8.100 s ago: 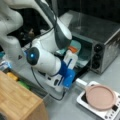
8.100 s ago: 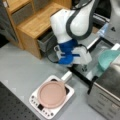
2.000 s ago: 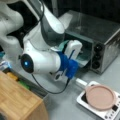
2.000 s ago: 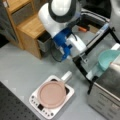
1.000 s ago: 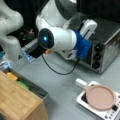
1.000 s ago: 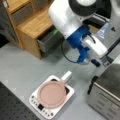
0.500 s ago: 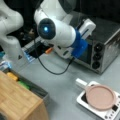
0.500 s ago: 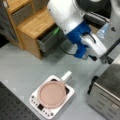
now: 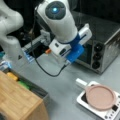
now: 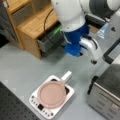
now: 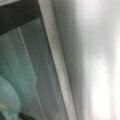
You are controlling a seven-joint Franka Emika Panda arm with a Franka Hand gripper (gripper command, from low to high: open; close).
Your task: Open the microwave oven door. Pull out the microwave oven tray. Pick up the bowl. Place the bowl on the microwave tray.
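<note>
The silver microwave oven stands at a front view's right, its three black knobs in a column. My arm covers most of the microwave oven door, and I cannot tell how it stands. In a front view the oven's metal body fills the lower right, with a dark frame above it. My gripper hangs from the blue wrist mount, just left of that frame. The wrist view shows the pale teal bowl at the bottom left, beside a pale diagonal bar. The microwave oven tray is out of view.
A small white appliance carrying a pink disc sits on the grey table in front of the oven. A wooden cabinet with a grey bin stands opposite. A black cable trails from the arm.
Over the last second the arm has risen and drawn back from the oven front, toward a front view's top. The pink disc and the oven have not moved.
</note>
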